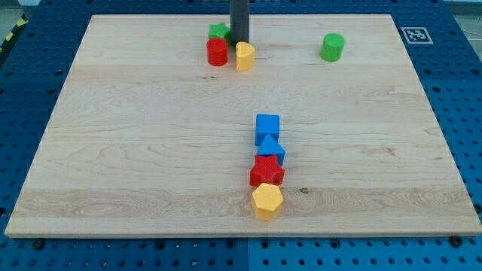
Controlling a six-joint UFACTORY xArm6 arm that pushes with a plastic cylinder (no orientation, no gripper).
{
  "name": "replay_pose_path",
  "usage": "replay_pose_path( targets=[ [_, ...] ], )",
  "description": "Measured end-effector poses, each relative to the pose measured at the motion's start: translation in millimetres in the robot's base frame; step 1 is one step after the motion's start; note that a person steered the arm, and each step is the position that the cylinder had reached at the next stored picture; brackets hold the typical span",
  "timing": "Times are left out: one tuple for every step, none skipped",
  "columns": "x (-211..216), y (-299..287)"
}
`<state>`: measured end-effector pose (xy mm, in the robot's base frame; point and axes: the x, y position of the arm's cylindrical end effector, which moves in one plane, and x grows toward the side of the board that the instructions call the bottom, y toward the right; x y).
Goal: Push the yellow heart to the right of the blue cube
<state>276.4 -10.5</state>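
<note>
Your tip (239, 42) has no jaws to open or close and holds nothing. It sits at the top of the yellow heart (245, 56), touching or nearly so, which I judge well placed to shove it down toward the blue cube (267, 127). The heart lies well above that cube, beside the red cylinder (217, 52). You have no containers on the board (113, 150).
</note>
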Motion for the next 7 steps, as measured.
replay_pose_path(
  targets=[
    [0, -6],
    [5, -6],
    [8, -6],
    [22, -5],
    [34, -2],
    [41, 12],
    [47, 24]
  ],
)
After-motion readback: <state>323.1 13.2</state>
